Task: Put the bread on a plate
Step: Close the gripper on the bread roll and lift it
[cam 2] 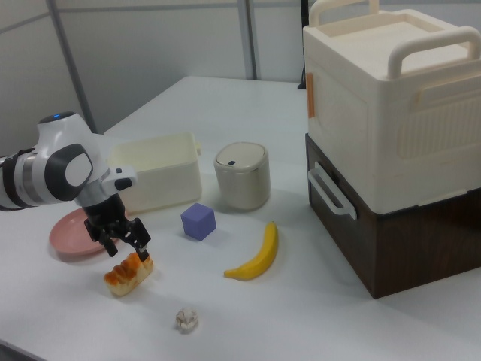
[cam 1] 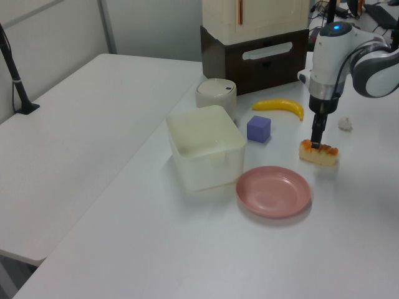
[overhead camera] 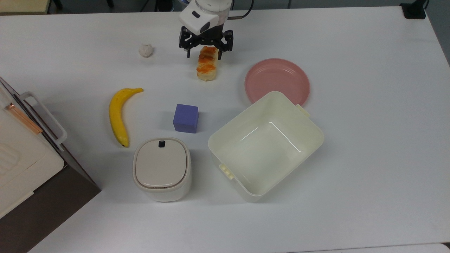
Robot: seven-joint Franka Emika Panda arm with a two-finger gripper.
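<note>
A white counter [overhead camera: 351, 175] carries several things, with a white robot arm [cam 1: 333, 56] reaching down over it. The end effector [overhead camera: 205, 53] stands over the far end of the bread [overhead camera: 206, 64], its two black fingers spread apart with one on each side of the roll; whether they touch it cannot be told. The bread, a pale-yellow roll with orange-brown bumps on top, lies flat on the counter near the far edge in the top view. The pink plate [overhead camera: 277, 80] sits bare near the bread, to the top view's right of it, and apart from it. A cream tub [overhead camera: 267, 146] stands open just beside the plate, on the side toward the near edge in the top view, its corner overlapping the plate's rim there. A purple cube [overhead camera: 185, 118] sits near the middle of the counter, with a banana [overhead camera: 119, 114] to the top view's left of it. A lidded cream bin [overhead camera: 161, 168] stands between the cube and the near edge. A small white ball [overhead camera: 145, 50] lies near the far edge, to the top view's left of the end effector. A brown and cream cabinet [cam 2: 398, 143] stands at the top view's left edge of the counter.
</note>
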